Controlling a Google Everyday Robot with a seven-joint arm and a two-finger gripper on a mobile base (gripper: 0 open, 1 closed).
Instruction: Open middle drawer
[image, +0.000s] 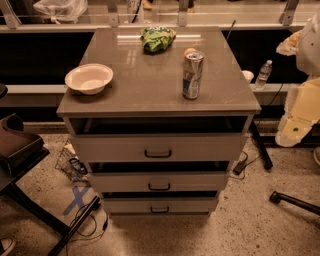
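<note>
Speckled floor (240, 225) all around, with a blue tape X (77, 198) and some loose cables at lower left. Dead centre we've got the grey cabinet (150, 85) with three drawers stacked down its front. The middle drawer (200, 181) is the second one down, with its little dark bar handle (159, 187) at the centre, and we can see a dark gap along the top of its front.

Up on the cabinet top there's a white bowl (89, 78) at the left edge, a drinks can (192, 75) standing upright toward the right, and a green snack bag (157, 39) near the back.

The gripper (294, 131) hangs off to the right of the cabinet, higher than the cabinet top and well apart from every handle. Open or closed? It's fully open. A water bottle (263, 75) stands upright further back on the right.
</note>
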